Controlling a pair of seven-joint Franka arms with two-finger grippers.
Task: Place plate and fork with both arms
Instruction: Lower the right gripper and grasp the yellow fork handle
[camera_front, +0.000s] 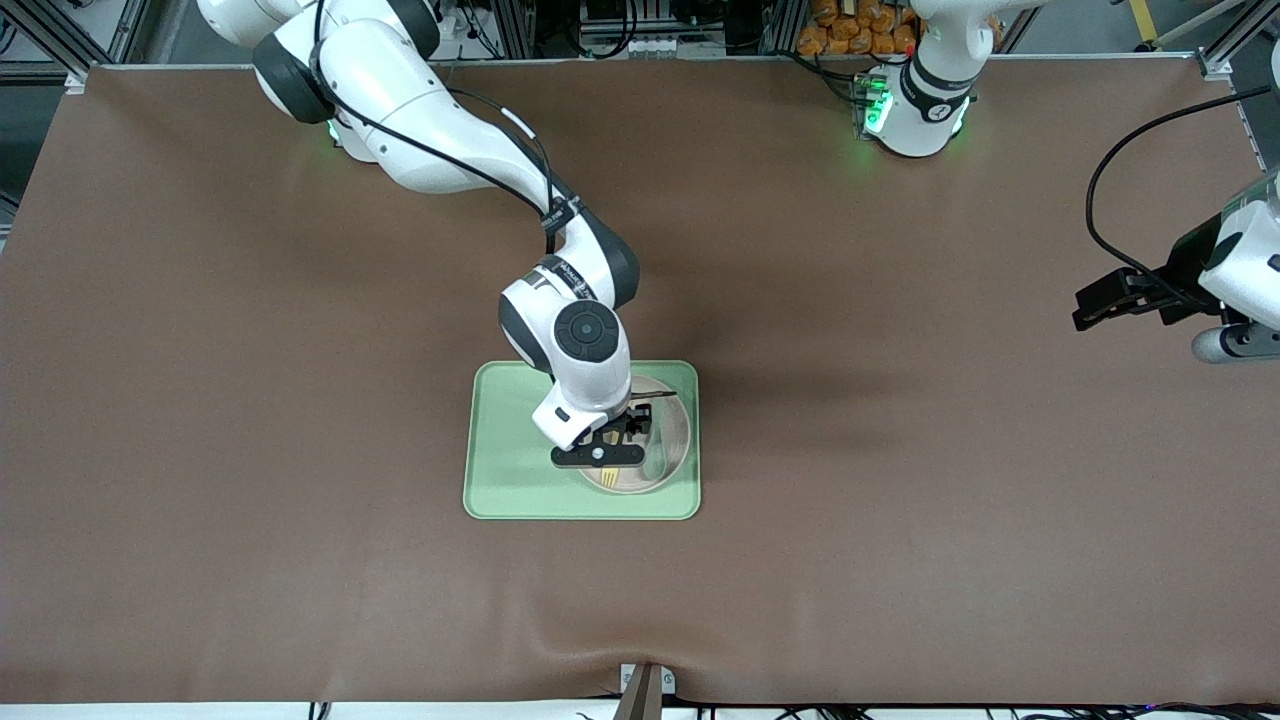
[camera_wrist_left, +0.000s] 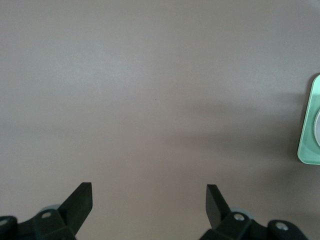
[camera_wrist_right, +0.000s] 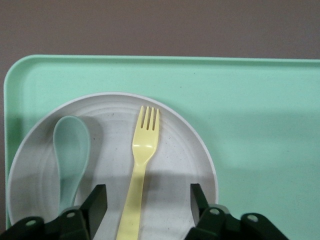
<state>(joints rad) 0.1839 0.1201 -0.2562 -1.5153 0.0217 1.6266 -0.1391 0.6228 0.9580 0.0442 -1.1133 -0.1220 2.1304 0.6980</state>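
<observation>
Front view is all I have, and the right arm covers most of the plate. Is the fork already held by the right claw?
Observer: Not yet. The right wrist view shows the right claw open, with the fork lying flat on the plate between its fingers, untouched.
Operator: Is anything else on that plate?
Observer: Yes, a spoon lies beside the fork, and its handle runs close to one finger.
Operator: And the left claw?
Observer: The left claw is open over bare table, apart from the tray.
</observation>
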